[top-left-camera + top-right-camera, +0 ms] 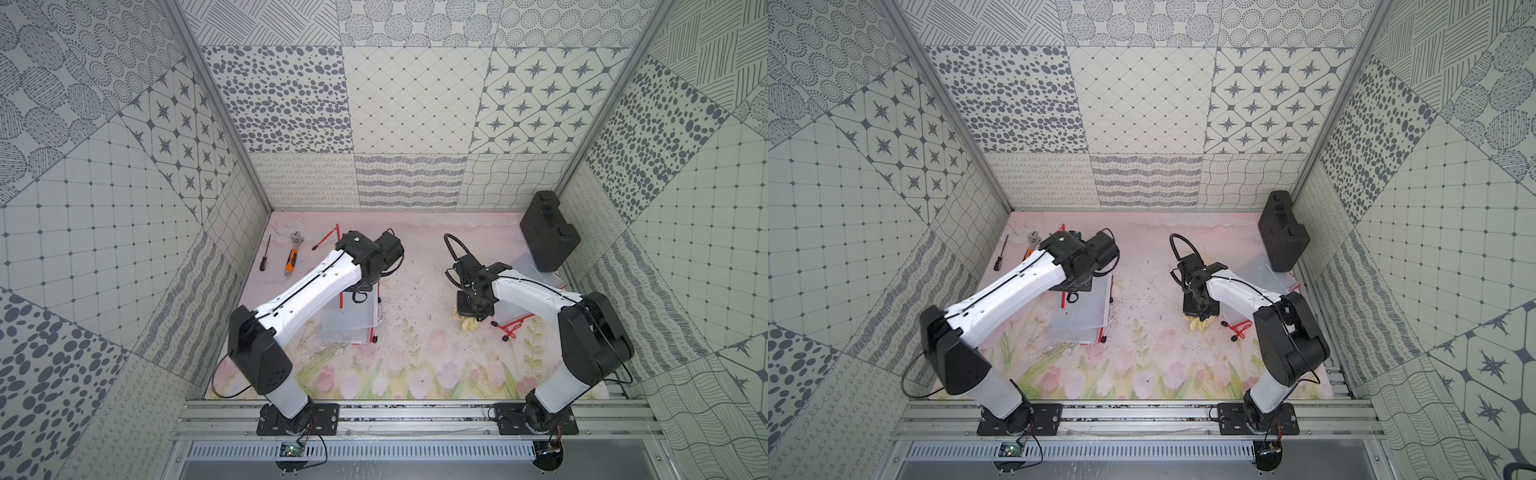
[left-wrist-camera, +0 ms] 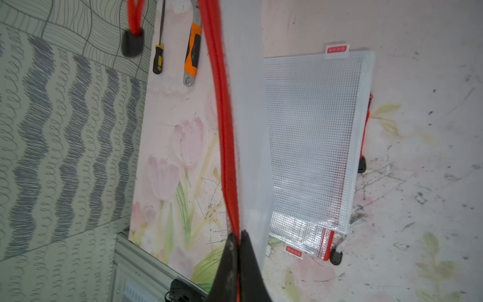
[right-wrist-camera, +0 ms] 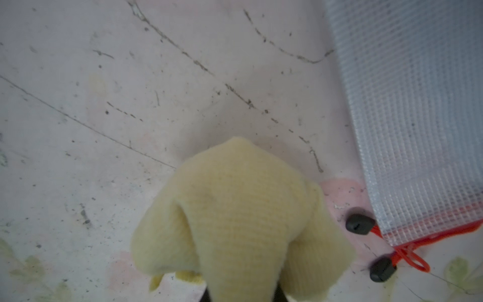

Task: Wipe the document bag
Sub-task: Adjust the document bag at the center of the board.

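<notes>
My left gripper (image 2: pixel 238 232) is shut on the red zipper edge of a translucent document bag (image 2: pixel 248 130), which stands lifted on edge away from the jaws. Below it more mesh document bags (image 2: pixel 313 130) lie flat in a stack (image 1: pixel 351 322) on the floral table. My right gripper (image 1: pixel 471 313) is shut on a pale yellow cloth (image 3: pixel 240 209), which hides its fingertips. The cloth (image 1: pixel 467 323) hangs just over the table, apart from the stack. Another mesh bag with a red zipper (image 3: pixel 413 117) lies right beside the cloth, partly under the right arm (image 1: pixel 513 311).
A wrench with an orange handle (image 1: pixel 292 253) and a screwdriver (image 1: pixel 264 253) lie at the back left. A black case (image 1: pixel 548 230) leans in the back right corner. A red cord with a black toggle (image 2: pixel 132 43) hangs near the held bag. Patterned walls enclose three sides.
</notes>
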You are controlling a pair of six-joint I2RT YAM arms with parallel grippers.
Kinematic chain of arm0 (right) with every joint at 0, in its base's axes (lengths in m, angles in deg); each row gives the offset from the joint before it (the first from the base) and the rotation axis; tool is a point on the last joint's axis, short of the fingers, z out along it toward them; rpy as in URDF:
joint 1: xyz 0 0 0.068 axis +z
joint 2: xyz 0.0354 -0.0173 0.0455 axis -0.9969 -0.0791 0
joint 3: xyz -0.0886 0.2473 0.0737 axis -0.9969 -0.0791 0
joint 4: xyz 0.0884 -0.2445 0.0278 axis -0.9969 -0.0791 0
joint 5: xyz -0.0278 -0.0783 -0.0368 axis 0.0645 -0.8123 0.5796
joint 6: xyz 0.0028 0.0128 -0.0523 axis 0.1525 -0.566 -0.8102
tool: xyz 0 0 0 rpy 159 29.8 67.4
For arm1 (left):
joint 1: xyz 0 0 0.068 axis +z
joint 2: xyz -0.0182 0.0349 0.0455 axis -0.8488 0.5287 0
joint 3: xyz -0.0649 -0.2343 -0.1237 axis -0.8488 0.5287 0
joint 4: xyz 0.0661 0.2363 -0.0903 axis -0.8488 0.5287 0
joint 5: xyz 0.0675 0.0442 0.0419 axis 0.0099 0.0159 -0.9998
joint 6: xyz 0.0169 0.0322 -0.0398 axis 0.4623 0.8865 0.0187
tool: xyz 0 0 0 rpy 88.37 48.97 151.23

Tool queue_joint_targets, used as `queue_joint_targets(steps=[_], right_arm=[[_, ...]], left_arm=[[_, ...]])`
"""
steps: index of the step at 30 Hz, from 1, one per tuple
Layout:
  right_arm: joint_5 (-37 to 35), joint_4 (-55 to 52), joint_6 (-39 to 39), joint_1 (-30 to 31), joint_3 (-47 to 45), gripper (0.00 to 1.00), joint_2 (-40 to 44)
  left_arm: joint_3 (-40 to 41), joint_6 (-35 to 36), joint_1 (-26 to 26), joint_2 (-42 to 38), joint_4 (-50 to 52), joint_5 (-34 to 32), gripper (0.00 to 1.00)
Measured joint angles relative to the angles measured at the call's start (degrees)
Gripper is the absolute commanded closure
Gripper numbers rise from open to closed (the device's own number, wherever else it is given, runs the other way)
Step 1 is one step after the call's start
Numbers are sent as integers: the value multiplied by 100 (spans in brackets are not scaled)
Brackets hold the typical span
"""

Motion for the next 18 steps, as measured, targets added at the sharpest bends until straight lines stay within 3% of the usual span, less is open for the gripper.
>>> queue_joint_targets(steps=[8,9,13,16,18], right_arm=[[-101,-114,13,-127,-302,100,855],[-114,-140,9,-164,-341,100,927],[-302,-387,2,-402,-448,100,1169],[-350,-485,-11,-404,-474,100,1311],[-354,-505,-33,-404,-474,100,1414]], left_arm=[[-2184,271,-1368,2734,461,-302,98],[-2376,334,-1467,2929,466,-236,89],[-2522,647,-1659,3237,149,356,37],[-2166,787,-1648,3021,-332,863,14],[-1843,879,-1591,2721,-675,1156,8]])
